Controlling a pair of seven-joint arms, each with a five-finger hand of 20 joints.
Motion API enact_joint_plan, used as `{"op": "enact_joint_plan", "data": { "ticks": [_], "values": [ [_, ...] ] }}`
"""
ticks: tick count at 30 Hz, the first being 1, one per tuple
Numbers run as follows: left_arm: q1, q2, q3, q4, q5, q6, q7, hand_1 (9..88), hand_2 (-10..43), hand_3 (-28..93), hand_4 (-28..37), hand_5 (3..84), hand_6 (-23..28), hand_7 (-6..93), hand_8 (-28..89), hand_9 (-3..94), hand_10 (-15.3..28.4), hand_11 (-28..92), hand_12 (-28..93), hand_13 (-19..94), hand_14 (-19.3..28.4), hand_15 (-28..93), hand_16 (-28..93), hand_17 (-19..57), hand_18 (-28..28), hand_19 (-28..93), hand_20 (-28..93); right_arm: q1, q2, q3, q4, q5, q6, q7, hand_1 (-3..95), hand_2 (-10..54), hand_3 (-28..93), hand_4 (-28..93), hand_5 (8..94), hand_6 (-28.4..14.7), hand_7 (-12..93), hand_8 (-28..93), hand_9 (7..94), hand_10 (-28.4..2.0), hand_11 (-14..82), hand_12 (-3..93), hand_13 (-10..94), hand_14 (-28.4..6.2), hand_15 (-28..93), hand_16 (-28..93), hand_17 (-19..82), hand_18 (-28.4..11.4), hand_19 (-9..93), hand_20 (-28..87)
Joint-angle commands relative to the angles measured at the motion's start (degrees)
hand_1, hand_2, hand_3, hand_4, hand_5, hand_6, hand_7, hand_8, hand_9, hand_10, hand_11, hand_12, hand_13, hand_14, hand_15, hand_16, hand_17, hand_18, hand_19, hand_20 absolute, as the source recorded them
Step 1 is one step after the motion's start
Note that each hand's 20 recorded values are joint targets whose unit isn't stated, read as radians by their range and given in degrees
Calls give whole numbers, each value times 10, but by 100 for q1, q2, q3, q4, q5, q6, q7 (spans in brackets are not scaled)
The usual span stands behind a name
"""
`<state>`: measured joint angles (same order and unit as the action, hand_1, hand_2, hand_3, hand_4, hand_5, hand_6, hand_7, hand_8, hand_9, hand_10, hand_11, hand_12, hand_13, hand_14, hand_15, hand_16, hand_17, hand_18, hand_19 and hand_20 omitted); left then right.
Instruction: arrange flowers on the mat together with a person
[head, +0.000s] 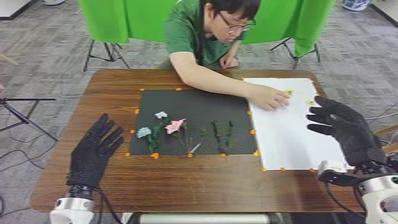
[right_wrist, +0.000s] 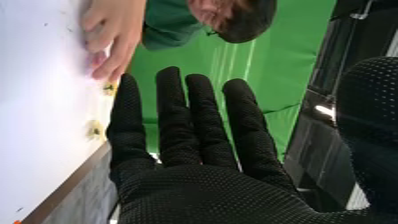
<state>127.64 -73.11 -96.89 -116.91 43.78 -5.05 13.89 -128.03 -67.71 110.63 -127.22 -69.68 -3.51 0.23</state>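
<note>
My left hand (head: 94, 151) is open over the table, left of the black mat (head: 191, 102). My right hand (head: 348, 131) stands open above the white mat's (head: 298, 145) right edge; in the right wrist view this hand (right_wrist: 200, 187) has straight fingers. On the black mat lie a pink flower (head: 174, 126), pale blue flowers (head: 144, 132) and green sprigs (head: 221, 136). A person's hand (head: 268, 97) is over the white mat, beside small yellow flowers (head: 289, 92). In the right wrist view, the person's fingers (right_wrist: 105, 37) are at something pink (right_wrist: 98, 59), near a yellow flower (right_wrist: 94, 129).
The brown wooden table (head: 204, 180) extends around both mats. Orange tape pieces (head: 155, 156) mark the mat edges. The person leans over the far edge, with an arm (head: 213, 80) across the black mat's far right corner.
</note>
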Motion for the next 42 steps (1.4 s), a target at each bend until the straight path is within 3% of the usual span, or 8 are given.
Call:
{"op": "enact_joint_plan", "data": {
  "ticks": [1, 9, 12, 17, 25, 27, 29, 42],
  "values": [
    [49, -94, 14, 34, -16, 27, -32, 270, -47, 683, -283, 301, 36, 128, -84, 209, 98, 155, 136, 197, 131, 194, 45, -111, 210, 386, 92, -150, -218, 151, 12, -30, -180, -52, 193, -56, 844, -242, 326, -59, 208, -111, 328, -149, 190, 249, 273, -117, 314, 236, 56, -217, 519, 331],
    [37, -106, 19, 29, -9, 12, -17, 270, -46, 682, -283, 302, 36, 129, -84, 210, 99, 156, 136, 197, 131, 194, 45, -111, 211, 386, 92, -114, -365, 234, 7, -58, -426, -34, 195, -54, 845, -243, 328, -59, 208, -112, 329, -147, 193, 248, 276, -118, 317, 232, 57, -216, 521, 330],
    [30, -116, 10, 36, 57, 26, -46, 269, -45, 682, -283, 302, 36, 128, -84, 212, 99, 156, 136, 197, 131, 194, 45, -111, 211, 386, 92, -57, -226, 74, 25, -45, -228, -17, 195, -53, 844, -243, 328, -59, 208, -112, 330, -147, 193, 247, 276, -118, 318, 231, 57, -216, 522, 330],
    [36, -98, 22, 47, 15, -3, 4, 267, -45, 683, -283, 303, 35, 128, -84, 214, 101, 155, 135, 199, 131, 194, 45, -111, 212, 386, 92, -41, -142, 7, 34, -30, -107, 2, 193, -53, 846, -242, 329, -60, 208, -112, 330, -147, 193, 247, 277, -118, 319, 229, 57, -216, 522, 330],
    [19, -86, 23, 49, 12, 2, -24, 263, -47, 685, -283, 304, 35, 128, -84, 215, 101, 155, 134, 200, 133, 196, 45, -110, 211, 386, 91, -97, -249, 134, 43, -176, -272, -24, 194, -55, 848, -242, 329, -60, 208, -112, 329, -147, 194, 247, 277, -118, 320, 227, 58, -216, 525, 332],
    [17, -75, 22, 53, 29, -3, -29, 262, -47, 686, -283, 304, 35, 128, -84, 216, 101, 155, 134, 200, 132, 195, 44, -110, 211, 385, 92, 396, 456, -779, 166, -170, 777, 203, 199, -60, 848, -242, 324, -61, 209, -112, 325, -146, 193, 247, 278, -117, 322, 227, 60, -216, 532, 336],
    [-3, -69, 20, 63, 23, -19, -40, 262, -47, 686, -283, 304, 35, 128, -84, 216, 101, 156, 134, 200, 132, 195, 44, -110, 211, 385, 91, 631, 623, -1068, 239, -189, 1040, 314, 199, -61, 847, -242, 321, -61, 210, -112, 324, -145, 194, 247, 278, -117, 322, 227, 59, -216, 535, 339],
    [-19, -44, 18, 67, 23, -41, -37, 263, -47, 686, -283, 304, 35, 128, -84, 215, 101, 154, 134, 200, 132, 194, 45, -110, 211, 384, 92, 661, 636, -1077, 261, -326, 982, 235, 197, -59, 846, -242, 319, -59, 215, -116, 323, -146, 195, 248, 282, -118, 325, 224, 61, -216, 537, 344]
  ]
}}
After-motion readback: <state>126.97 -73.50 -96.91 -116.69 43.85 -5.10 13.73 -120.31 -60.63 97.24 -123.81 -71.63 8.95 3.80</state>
